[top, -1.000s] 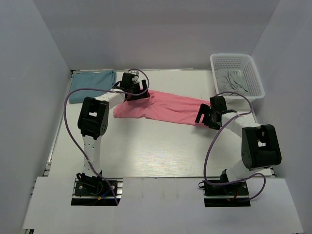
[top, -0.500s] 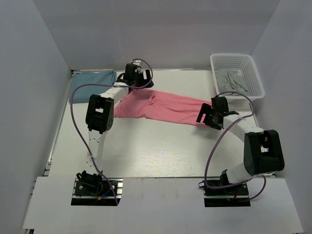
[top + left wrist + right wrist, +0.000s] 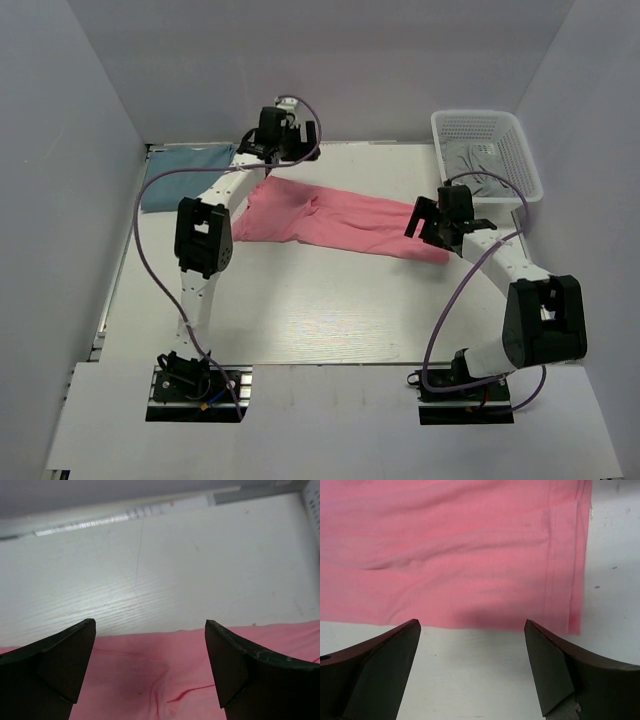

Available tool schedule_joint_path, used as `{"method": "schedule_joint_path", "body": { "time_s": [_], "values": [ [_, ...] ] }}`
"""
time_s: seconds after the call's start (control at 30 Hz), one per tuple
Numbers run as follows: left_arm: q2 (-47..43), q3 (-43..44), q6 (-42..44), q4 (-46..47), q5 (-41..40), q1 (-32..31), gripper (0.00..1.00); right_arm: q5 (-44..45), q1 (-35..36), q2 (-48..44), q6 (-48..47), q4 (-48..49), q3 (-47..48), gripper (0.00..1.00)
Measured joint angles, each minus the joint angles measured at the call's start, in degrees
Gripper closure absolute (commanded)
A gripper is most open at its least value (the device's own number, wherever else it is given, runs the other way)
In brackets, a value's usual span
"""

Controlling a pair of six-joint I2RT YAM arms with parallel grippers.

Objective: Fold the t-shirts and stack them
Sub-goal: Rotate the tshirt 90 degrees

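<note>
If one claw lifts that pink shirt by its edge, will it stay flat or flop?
Probably flop: the pink shirt lies in soft wrinkles, so it would likely drape from the pinch. It looks thin, hugging the table, so probably light. Pushed, it would likely bunch rather than slide whole.

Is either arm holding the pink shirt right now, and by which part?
Nothing is held. The left gripper and right gripper both show open, empty jaws by the pink shirt.
</note>
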Motion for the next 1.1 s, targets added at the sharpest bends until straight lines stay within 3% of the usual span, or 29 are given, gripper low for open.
{"method": "schedule_joint_path", "body": {
  "time_s": [0.13, 0.2, 0.37, 0.47, 0.57, 0.8, 1.0, 1.1],
  "values": [
    [-9.05, -1.51, -0.07, -0.87, -3.91, -0.28, 0.0, 0.48, 0.0, 3.45, -0.02, 0.24, 2.25, 0.1],
    [-16.92, -8.46, -1.49, -1.38, -6.25, -0.24, 0.0, 1.05, 0.0, 6.75, 0.24, 0.11, 3.87, 0.1],
    [-35.54, -37.16, -10.1, 2.32, -8.35, 0.13, 0.0, 1.51, 0.0, 15.41, 0.96, -1.36, 9.81, 0.1],
    [-36.0, -47.71, -13.75, 2.03, -8.63, 0.26, 0.0, 1.53, 0.0, 18.05, 1.36, -1.4, 11.8, 0.1],
    [-29.07, -49.2, -15.85, -1.14, -9.62, 0.24, 0.0, 1.6, 0.0, 18.14, 1.97, -1.68, 11.13, 0.1],
    [-18.12, -38.25, -17.49, -2.58, -10.29, 0.39, 0.0, 1.7, 1.09, 13.7, 2.08, 2.34, 2.64, 0.1],
    [0.26, -11.67, -14.4, -3.52, -9.97, 0.22, 0.0, -1.84, 7.63, 1.68, 1.16, 3.89, -9.64, 0.1],
    [13.0, 7.23, -13.33, -1.92, -3.5, 0.04, 0.0, -8.33, 15.04, -3.78, 1.22, 2.25, -13.77, 0.1]
  ]
}}
